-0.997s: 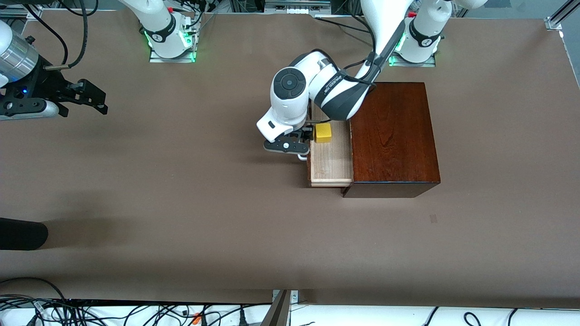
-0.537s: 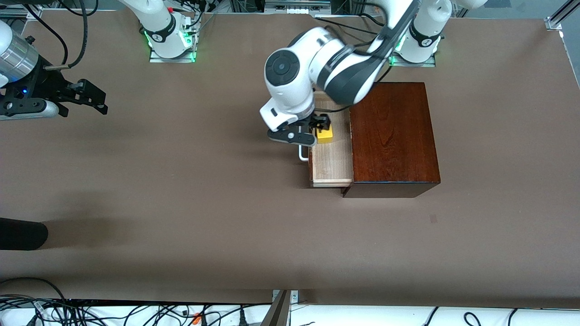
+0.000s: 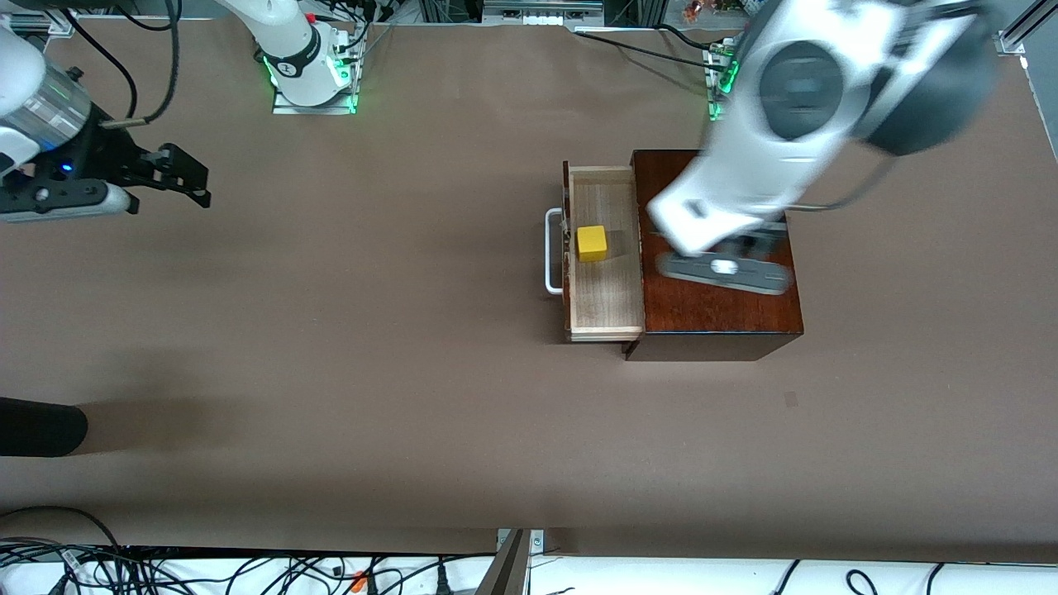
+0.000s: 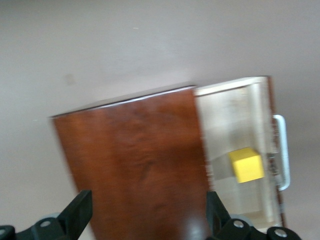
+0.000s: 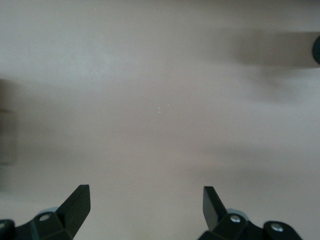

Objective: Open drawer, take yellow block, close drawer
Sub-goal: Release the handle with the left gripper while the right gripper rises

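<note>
The drawer [image 3: 603,289] of pale wood stands pulled out of the mahogany box [image 3: 719,306], its white bar handle [image 3: 551,250] toward the right arm's end. The yellow block [image 3: 591,242] lies in the drawer, near the handle side. My left gripper [image 3: 756,245] is up in the air over the box top, blurred, open and empty. In the left wrist view its gripper [image 4: 147,200] hangs over the box [image 4: 135,160], with the drawer [image 4: 227,115] and block [image 4: 246,165] beside it. My right gripper [image 3: 186,178] waits open over bare table at the right arm's end, its gripper [image 5: 145,195] empty.
A black rounded object [image 3: 37,426] juts in at the right arm's end of the table, nearer the front camera. Cables [image 3: 248,570] run along the table's near edge. The arm bases [image 3: 310,74] stand at the back.
My left gripper has risen from the drawer's handle and block and swung over the box top, empty. The block stays in the drawer. The right gripper shifted slightly.
</note>
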